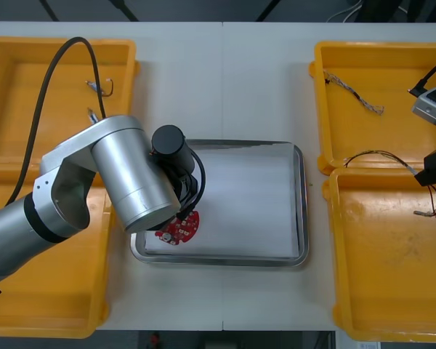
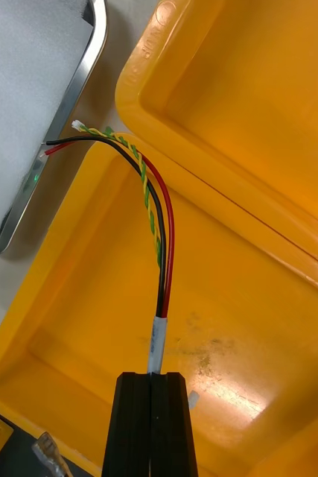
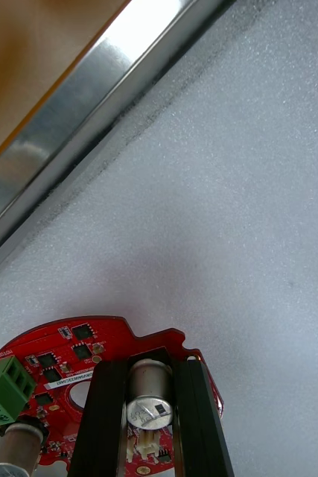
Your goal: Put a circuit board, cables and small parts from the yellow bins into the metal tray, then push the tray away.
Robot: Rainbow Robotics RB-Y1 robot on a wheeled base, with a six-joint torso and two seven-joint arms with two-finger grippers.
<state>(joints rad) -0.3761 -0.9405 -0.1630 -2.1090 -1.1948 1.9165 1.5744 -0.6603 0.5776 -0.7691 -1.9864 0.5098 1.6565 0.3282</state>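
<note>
While the left gripper [image 3: 148,367] holds a circuit board [image 3: 69,350] over the tray [image 1: 299,211], the right gripper [image 2: 153,378] pinches a cable [image 2: 163,246]

Seen from the front, the left arm [image 1: 123,178] reaches in over the tray's near left corner. The round red board shows just past its wrist, above the white lining. From the left wrist, the two black fingers [image 3: 105,417] are clamped on a silver cylinder [image 3: 147,387] that stands up from the board. A green block [image 3: 6,378] sits at the board's edge. Whether the board rests on the lining or hangs just above it cannot be told. The tray's shiny rim runs close beyond it.

At the right edge of the table [image 1: 225,80], the right gripper is over the near right bin [image 1: 378,276]. Its fingers are pressed together on the wrapped end of a bundle of black, red and twisted yellow-green wires. The bundle arcs away from the fingers across the bin, and its loose ends reach the bin's rim on the side next to the tray.

A blue and white cable [image 1: 354,91] lies in the far right bin [image 1: 392,65]. Small metal parts [image 1: 100,87] lie in the far left bin [image 1: 29,94].
</note>
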